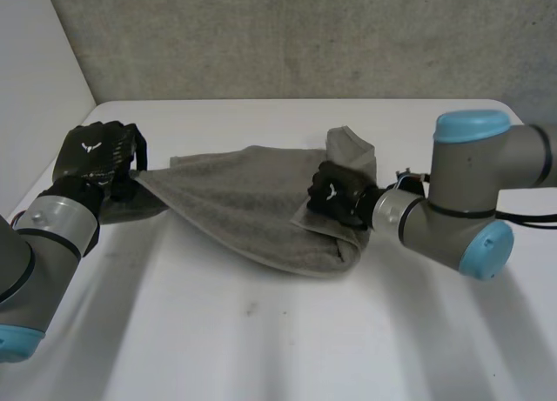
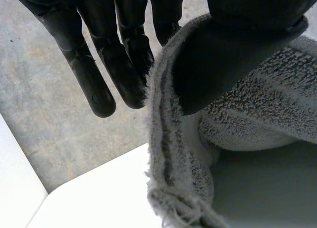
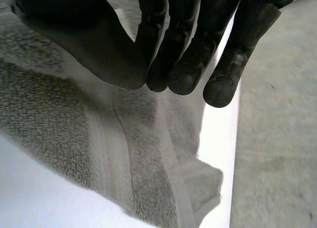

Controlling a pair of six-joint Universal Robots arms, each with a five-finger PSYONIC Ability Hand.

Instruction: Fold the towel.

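The grey towel [image 1: 252, 205] lies stretched across the table between my two hands. My left hand [image 1: 97, 153] is at its left end and holds that end lifted. There the towel's hem [image 2: 166, 154] is pinched between the thumb [image 2: 223, 55] and the straight fingers [image 2: 101, 74]. My right hand [image 1: 338, 195] is over the towel's right part, beside a raised fold [image 1: 310, 215]. Its thumb [image 3: 99, 50] and fingertips [image 3: 218, 84] are closed together on the towel [image 3: 64, 124]. They hold cloth between them.
The white table [image 1: 261, 331] runs up to a grey wall [image 1: 287, 36] at the back. One towel corner [image 1: 350, 145] sticks up behind my right hand. The right arm's elbow [image 1: 474, 205] hangs over the table's right side.
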